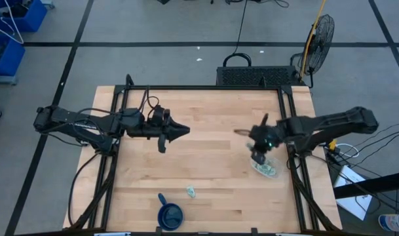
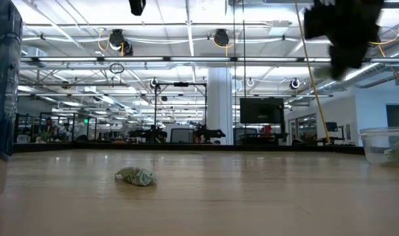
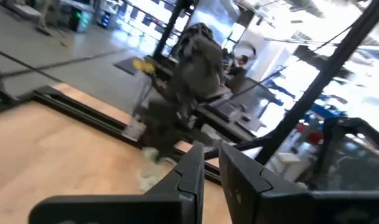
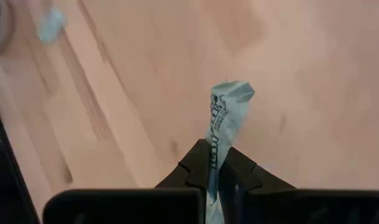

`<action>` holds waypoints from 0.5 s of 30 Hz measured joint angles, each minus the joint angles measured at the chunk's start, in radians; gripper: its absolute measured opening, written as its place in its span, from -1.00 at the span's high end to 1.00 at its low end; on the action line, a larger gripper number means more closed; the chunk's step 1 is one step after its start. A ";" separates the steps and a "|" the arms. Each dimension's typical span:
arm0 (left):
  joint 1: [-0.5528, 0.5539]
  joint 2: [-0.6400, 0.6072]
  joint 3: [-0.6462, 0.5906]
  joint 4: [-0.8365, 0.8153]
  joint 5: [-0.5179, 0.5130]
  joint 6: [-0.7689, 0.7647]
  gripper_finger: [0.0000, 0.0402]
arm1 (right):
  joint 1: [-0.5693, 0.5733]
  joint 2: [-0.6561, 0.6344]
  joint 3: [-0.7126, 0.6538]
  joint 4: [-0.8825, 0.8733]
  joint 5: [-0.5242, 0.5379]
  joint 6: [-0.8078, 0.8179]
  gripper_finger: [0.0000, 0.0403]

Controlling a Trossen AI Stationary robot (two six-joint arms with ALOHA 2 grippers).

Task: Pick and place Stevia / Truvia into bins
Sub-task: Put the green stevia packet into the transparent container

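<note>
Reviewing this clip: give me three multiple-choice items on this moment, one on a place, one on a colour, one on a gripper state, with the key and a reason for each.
1. Where is the right gripper?
A. over the mug
B. just above the clear bin at the table's right side
C. at the table's far left corner

2. What colour is the mug at the table's near edge?
A. red
B. white
C. dark blue

3. What is the right gripper doing?
A. shut on a sachet
B. open and holding nothing
C. gripping the mug's handle

Key: 1 B, as the high view shows the gripper beside the bin, which already holds sachets. 2 C, as the high view shows a dark blue mug, with one loose sachet near it. 3 A, as the right wrist view shows a pale green and white sachet pinched between the fingers. The left gripper waits at mid-table.
</note>
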 joint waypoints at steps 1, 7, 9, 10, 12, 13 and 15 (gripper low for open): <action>0.000 0.000 0.000 -0.002 -0.008 0.012 0.75 | 0.024 -0.015 -0.042 0.007 -0.001 0.042 0.96; 0.000 0.000 0.000 -0.002 -0.012 0.029 0.79 | 0.149 -0.035 -0.267 0.097 -0.052 0.267 0.90; 0.000 0.000 0.000 -0.002 -0.012 0.029 0.80 | 0.176 -0.028 -0.317 0.155 -0.088 0.274 0.82; 0.000 0.000 0.000 -0.002 -0.012 0.029 0.80 | 0.187 -0.028 -0.334 0.179 -0.103 0.275 0.77; 0.000 0.000 0.000 -0.002 -0.012 0.023 0.80 | 0.202 -0.028 -0.356 0.208 -0.114 0.281 0.67; 0.000 0.000 0.000 -0.002 -0.012 0.022 0.80 | 0.208 -0.028 -0.359 0.213 -0.109 0.288 0.61; 0.000 0.000 0.000 -0.002 -0.012 0.023 0.80 | 0.211 -0.029 -0.359 0.220 -0.073 0.289 0.53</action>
